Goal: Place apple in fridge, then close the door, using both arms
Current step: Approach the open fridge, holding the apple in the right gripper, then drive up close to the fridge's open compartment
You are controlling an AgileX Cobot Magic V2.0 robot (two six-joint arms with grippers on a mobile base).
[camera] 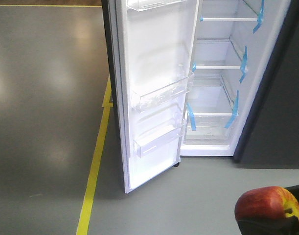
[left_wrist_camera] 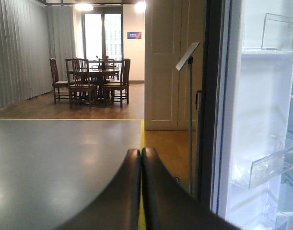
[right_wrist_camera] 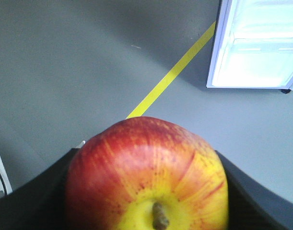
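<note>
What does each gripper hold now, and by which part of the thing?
The right gripper holds the apple by its two opposite sides, with the stem end facing the wrist camera. The left gripper is shut and holds nothing.

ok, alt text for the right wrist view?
A red-and-yellow apple, stem toward the camera, fills the lower frame, held in the black right hand. Behind it, a yellow floor line runs across grey floor toward the open white fridge at upper right.

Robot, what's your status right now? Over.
Right gripper shut on apple, short of fridge. Left gripper shut, empty. Door open; nothing seen blocking shelves.
</note>
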